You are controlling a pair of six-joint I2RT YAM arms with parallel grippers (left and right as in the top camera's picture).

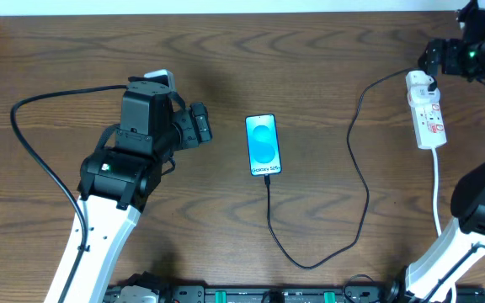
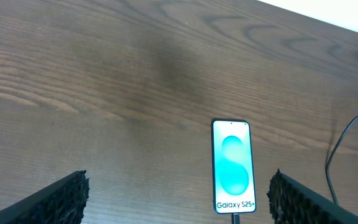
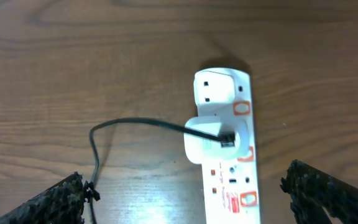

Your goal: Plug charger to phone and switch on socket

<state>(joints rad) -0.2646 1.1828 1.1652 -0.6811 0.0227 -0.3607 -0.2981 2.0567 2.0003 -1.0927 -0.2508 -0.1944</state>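
Observation:
The phone (image 1: 263, 145) lies flat at the table's middle with its blue screen lit; the left wrist view shows the phone (image 2: 233, 167) to the right of centre. The charger (image 1: 362, 181), a thin black cable, has its plug tip (image 2: 235, 218) in the phone's bottom edge. It loops round to a white adapter (image 3: 213, 138) seated in the socket (image 3: 227, 180), a white strip with red switches (image 3: 242, 107). My left gripper (image 1: 201, 126) stands open left of the phone. My right gripper (image 1: 434, 61) hangs open over the socket (image 1: 429, 114), touching nothing.
The socket's white cord (image 1: 437, 189) runs toward the front edge past my right arm's base (image 1: 478, 210). A thick black robot cable (image 1: 36, 143) arcs at the left. A rail of fittings (image 1: 251, 295) lines the front edge.

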